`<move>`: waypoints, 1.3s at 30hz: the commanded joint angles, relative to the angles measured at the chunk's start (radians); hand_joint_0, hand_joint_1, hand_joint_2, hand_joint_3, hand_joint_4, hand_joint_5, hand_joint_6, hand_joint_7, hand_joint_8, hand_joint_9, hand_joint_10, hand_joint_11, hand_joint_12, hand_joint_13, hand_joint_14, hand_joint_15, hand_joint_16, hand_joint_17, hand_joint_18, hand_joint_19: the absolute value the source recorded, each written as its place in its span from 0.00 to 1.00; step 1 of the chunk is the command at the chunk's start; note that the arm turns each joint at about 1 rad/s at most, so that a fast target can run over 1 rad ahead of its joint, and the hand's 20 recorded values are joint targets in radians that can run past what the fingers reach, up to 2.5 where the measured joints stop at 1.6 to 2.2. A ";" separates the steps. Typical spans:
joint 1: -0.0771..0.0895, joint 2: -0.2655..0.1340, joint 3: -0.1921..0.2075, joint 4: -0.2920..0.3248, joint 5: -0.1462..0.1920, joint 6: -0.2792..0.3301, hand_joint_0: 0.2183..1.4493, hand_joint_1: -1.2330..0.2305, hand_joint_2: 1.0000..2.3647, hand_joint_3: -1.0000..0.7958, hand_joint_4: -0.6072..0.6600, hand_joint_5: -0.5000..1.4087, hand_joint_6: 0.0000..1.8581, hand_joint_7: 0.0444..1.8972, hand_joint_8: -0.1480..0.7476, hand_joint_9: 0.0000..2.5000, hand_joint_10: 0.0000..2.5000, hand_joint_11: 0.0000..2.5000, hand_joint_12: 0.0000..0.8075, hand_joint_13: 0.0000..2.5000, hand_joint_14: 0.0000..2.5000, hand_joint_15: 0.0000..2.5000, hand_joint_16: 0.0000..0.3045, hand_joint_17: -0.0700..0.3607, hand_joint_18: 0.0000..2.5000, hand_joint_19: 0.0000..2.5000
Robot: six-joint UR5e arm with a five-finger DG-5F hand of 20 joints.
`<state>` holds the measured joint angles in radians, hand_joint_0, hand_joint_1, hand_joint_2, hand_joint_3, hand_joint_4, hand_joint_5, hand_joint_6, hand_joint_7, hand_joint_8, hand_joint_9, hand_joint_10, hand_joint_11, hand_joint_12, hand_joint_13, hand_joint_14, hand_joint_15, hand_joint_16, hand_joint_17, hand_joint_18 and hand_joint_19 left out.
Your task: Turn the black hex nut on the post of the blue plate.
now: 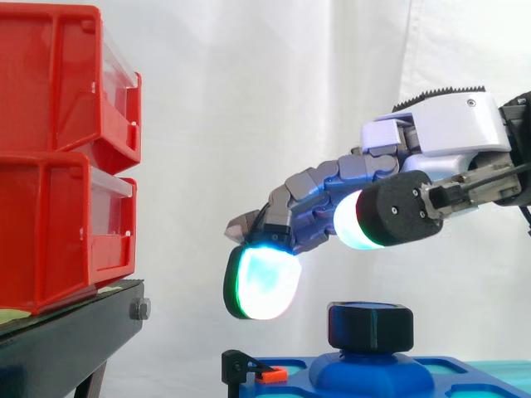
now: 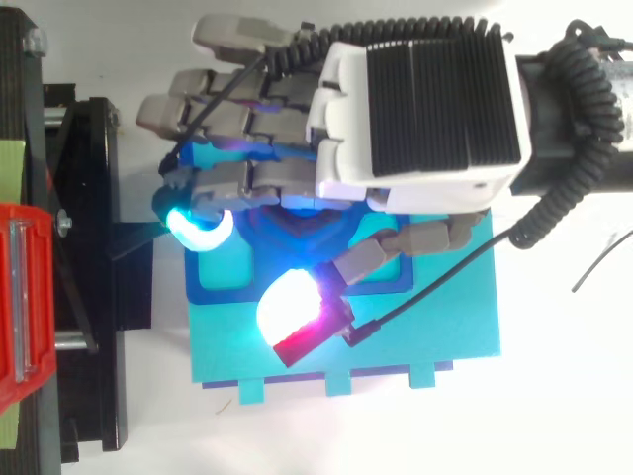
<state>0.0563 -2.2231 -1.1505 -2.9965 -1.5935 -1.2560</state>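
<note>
Hand (image 1: 452,124) hovers above black hex nut (image 1: 370,325), apart.

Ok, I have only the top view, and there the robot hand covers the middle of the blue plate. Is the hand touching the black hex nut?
Observer: No. In the side view, the black hexagonal nut sits bare on the raised middle of the blue plastic plate. The robot hand is above it, with a clear gap.
Operator: Do the fingers hold anything?
Observer: Nothing. The fingers are loosely bent. One white-glowing fingertip pad hangs above the nut. The lowest pad hangs beside the nut, toward the red plastic bins, and is apart from it.
</note>
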 commanded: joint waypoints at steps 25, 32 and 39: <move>-0.006 0.000 0.057 -0.147 -0.043 -0.039 0.19 0.64 0.00 0.28 0.59 0.14 0.27 0.47 0.40 0.03 0.00 0.00 0.43 0.00 0.00 0.01 0.19 0.47 0.00 0.04; -0.012 0.000 0.058 -0.156 -0.043 -0.040 0.19 0.64 0.00 0.28 0.59 0.14 0.27 0.47 0.40 0.03 0.00 0.00 0.43 0.01 0.00 0.01 0.19 0.47 0.00 0.04; -0.023 0.000 0.057 -0.167 -0.052 -0.040 0.19 0.64 0.00 0.28 0.59 0.14 0.27 0.47 0.40 0.03 0.00 0.00 0.43 0.01 0.00 0.01 0.19 0.47 0.00 0.04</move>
<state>0.0397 -2.2227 -1.0930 -3.1610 -1.6400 -1.2961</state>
